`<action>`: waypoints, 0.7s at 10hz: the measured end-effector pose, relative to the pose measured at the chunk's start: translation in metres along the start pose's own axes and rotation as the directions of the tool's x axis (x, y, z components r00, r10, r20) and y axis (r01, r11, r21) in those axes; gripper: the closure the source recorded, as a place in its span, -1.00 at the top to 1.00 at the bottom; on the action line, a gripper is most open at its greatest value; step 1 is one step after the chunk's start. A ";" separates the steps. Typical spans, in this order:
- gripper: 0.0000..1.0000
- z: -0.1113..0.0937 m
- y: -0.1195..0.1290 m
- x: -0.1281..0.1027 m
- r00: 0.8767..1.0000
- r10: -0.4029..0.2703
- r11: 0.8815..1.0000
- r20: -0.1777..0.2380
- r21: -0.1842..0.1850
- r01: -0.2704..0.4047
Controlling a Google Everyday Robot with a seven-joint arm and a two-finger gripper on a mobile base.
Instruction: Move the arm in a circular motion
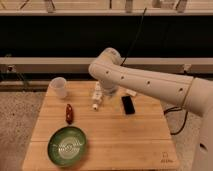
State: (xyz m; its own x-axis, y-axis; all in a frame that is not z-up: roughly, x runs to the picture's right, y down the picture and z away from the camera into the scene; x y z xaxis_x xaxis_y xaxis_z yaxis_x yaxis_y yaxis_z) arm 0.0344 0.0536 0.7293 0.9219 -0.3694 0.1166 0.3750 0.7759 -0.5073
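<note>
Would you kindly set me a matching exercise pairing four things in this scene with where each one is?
Things: 1 white cup; 2 green plate; 3 black slab; 4 gripper.
Places: A front left of the wooden table; B at the arm's end, beside the white bottle; C back left corner; D lying flat, furthest right.
Pairs: 1-C; 2-A; 3-D; 4-B.
</note>
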 end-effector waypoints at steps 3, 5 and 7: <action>0.60 -0.007 0.028 -0.022 0.999 -0.044 0.999 0.006 0.000 0.044; 0.60 -0.010 0.038 -0.027 0.998 -0.062 0.998 0.005 0.005 0.062; 0.60 -0.013 0.049 -0.036 0.997 -0.083 0.996 0.006 0.012 0.083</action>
State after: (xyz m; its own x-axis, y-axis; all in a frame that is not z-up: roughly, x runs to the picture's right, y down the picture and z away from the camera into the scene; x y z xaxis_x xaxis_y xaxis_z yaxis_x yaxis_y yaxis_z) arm 0.0190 0.0984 0.6890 0.8881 -0.4298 0.1632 0.4515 0.7484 -0.4859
